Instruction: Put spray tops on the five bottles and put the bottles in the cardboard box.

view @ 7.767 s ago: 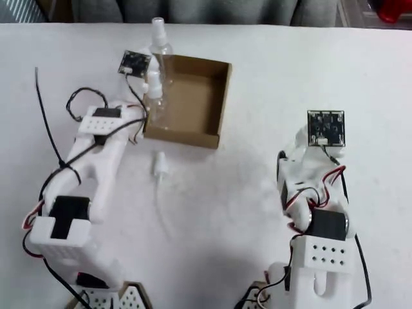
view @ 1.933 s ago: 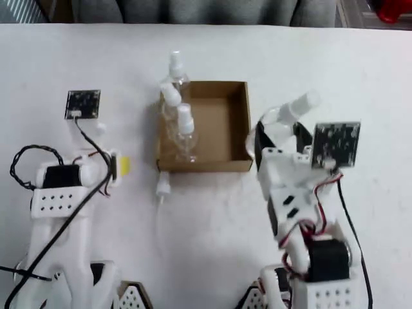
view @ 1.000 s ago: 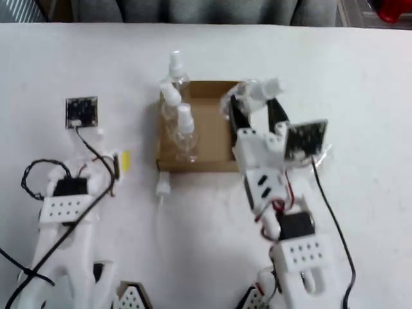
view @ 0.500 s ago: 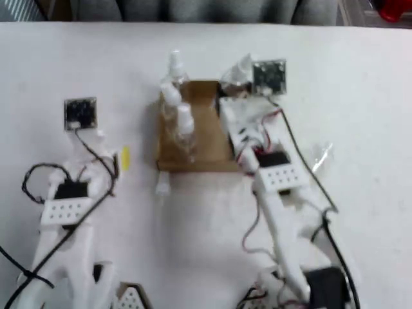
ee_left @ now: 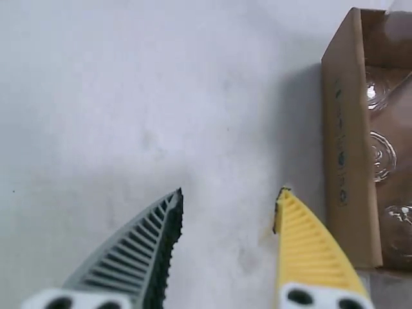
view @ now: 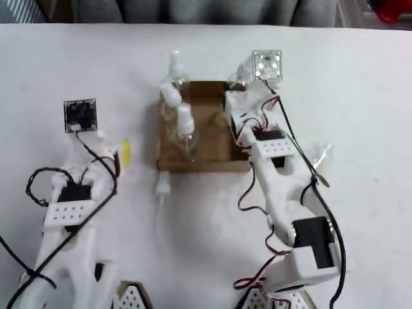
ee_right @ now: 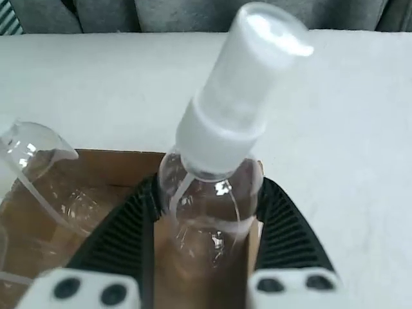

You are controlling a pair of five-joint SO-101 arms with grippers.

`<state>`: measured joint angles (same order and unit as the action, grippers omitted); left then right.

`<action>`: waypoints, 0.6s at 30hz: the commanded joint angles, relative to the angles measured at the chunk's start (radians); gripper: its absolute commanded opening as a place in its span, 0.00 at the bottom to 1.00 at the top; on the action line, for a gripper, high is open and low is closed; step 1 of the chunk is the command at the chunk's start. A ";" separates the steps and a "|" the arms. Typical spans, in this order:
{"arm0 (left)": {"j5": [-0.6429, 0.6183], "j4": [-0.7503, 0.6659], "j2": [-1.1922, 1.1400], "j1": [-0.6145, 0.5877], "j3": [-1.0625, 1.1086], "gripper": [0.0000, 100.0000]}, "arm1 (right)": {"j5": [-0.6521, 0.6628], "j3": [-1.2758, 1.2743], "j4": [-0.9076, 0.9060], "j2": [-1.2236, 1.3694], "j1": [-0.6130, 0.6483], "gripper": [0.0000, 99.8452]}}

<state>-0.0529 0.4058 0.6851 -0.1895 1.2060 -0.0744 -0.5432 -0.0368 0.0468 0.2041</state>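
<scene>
The cardboard box (view: 222, 159) stands mid-table with three clear bottles (view: 183, 132) wearing white spray tops along its left side. My right gripper (ee_right: 209, 193) is shut on a fourth clear bottle (ee_right: 206, 212) with a white spray top (ee_right: 248, 96), held tilted over the box's far right corner (view: 239, 84). My left gripper (ee_left: 228, 193) hangs open over bare table to the left of the box (ee_left: 341, 161), with nothing between its grey and yellow fingers (ee_left: 302, 238). A loose spray top (view: 162, 185) with its tube lies on the table just in front of the box.
A clear bottle without a spray top lies to the right of the right arm. The white table (view: 360, 84) stretches free to the far right and far left. Cables trail from both arms.
My right arm has swung left and forward with the bottle, from the right of the box to above its far right corner. The left arm has barely moved.
</scene>
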 commanded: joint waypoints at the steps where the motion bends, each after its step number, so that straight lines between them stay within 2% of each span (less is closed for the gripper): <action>1: 0.000 -0.026 0.031 -0.008 -0.006 0.22 | 0.006 0.072 0.025 0.001 -0.016 0.02; 5: 0.000 -0.026 0.031 -0.007 -0.005 0.22 | 0.083 0.104 0.025 0.044 -0.012 0.02; 18: 0.000 -0.026 0.031 -0.005 -0.003 0.22 | 0.094 0.199 0.025 0.166 0.002 0.02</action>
<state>-0.0529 0.4028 0.6851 -0.1895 1.2137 0.0023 -0.3989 -0.0322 0.2232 0.2041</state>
